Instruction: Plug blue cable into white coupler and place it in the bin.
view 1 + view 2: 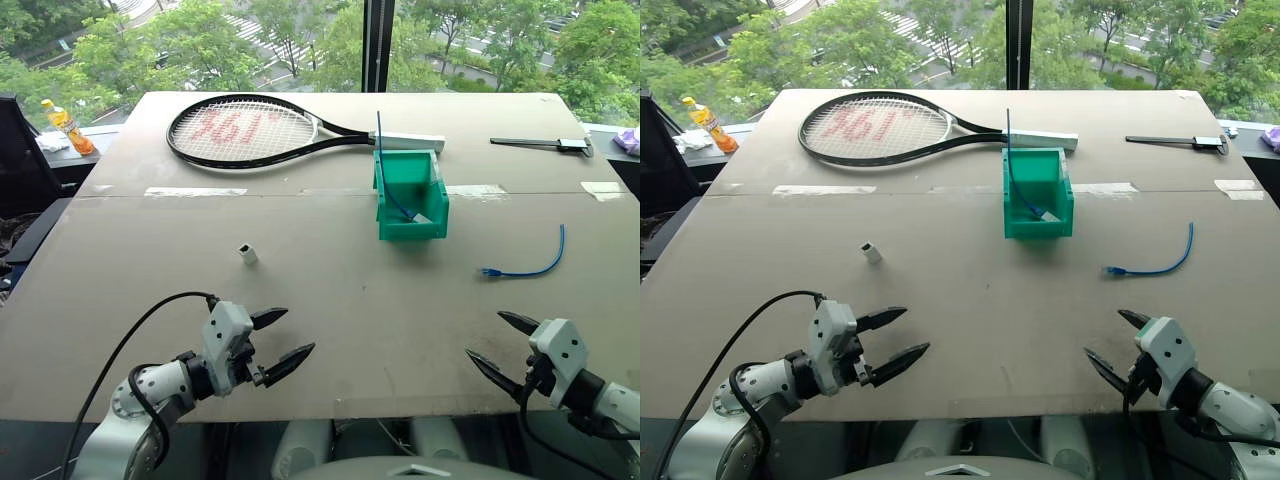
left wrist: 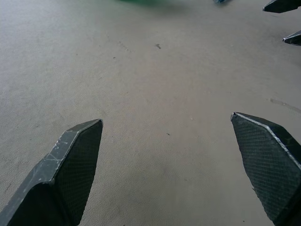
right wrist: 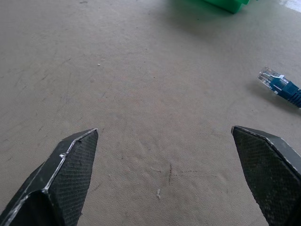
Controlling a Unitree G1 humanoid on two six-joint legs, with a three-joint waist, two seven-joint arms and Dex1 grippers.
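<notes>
Two blue cables (image 1: 527, 267) (image 1: 388, 170), one white coupler (image 1: 247, 254), one bin (image 1: 436, 195).

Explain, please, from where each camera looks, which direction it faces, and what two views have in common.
Left eye view: on the head, facing forward and down over the table; both arms and open tools show, left tool, right tool.
Right eye view: beside it, same scene: white coupler, bin, blue cable.
Left wrist view: on the left wrist, along its fingers over bare table; the right tool's tips show far off.
Right wrist view: on the right wrist, along its fingers.
Shared: the right wrist and eye views both show the blue cable's plug and the bin.
</notes>
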